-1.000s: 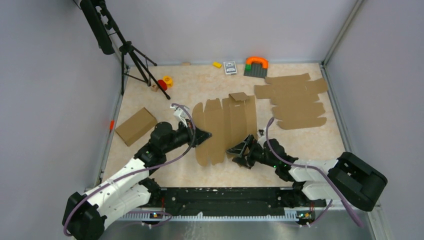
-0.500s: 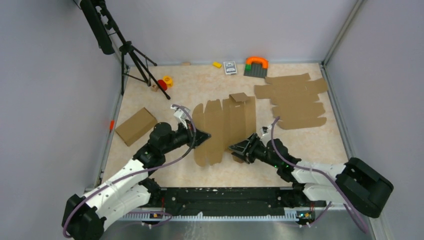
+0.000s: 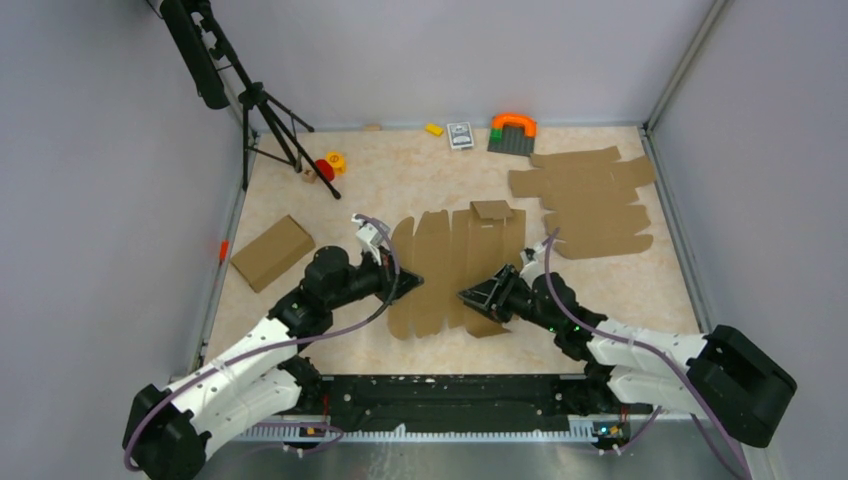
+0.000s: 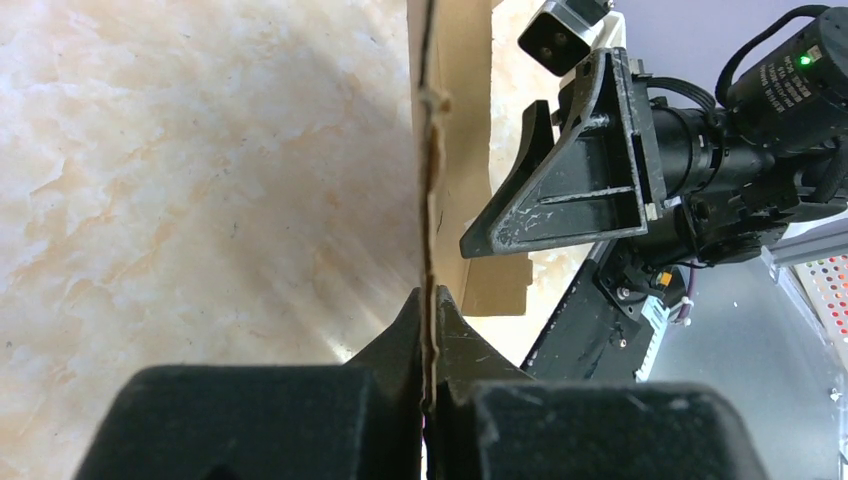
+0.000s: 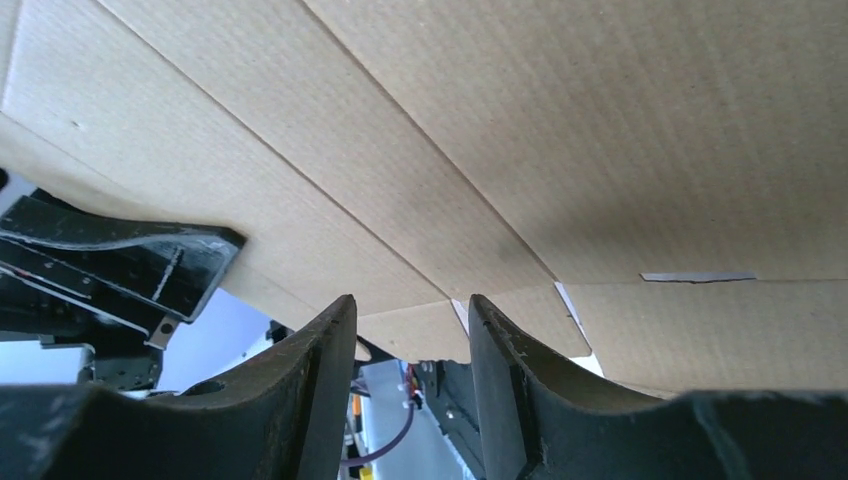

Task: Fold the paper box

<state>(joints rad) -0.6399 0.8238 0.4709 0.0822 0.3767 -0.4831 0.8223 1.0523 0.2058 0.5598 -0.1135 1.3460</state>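
The paper box (image 3: 452,262), a flat die-cut sheet not yet formed, sits at the centre of the frame, lifted off the surface (image 3: 400,172) along its left edge, with one small tab turned over at its top edge. The left jaws are shut tight on that left edge, the cardboard running edge-on between them in the left wrist view. The right jaws reach in at the sheet's lower right with a plain gap between them and nothing clamped in the right wrist view, where creased panels fill the upper frame. The step in hand looks like raising a side panel along its crease. To do it well, the left arm (image 3: 250,352) should hold the sheet steady while the right arm (image 3: 625,345) takes the cardboard close beside a crease line. The bend then follows the score and the panel does not buckle. The beige marbled surface also carries a pile of flat cardboard sheets (image 3: 585,198) at upper right and a folded brown box (image 3: 272,252) at left. An orange and green toy (image 3: 512,131) and a card pack (image 3: 460,135) lie along the back. Small red and yellow pieces (image 3: 329,165) sit near a black tripod (image 3: 262,112) at upper left. Plain grey walls close the space on three sides.
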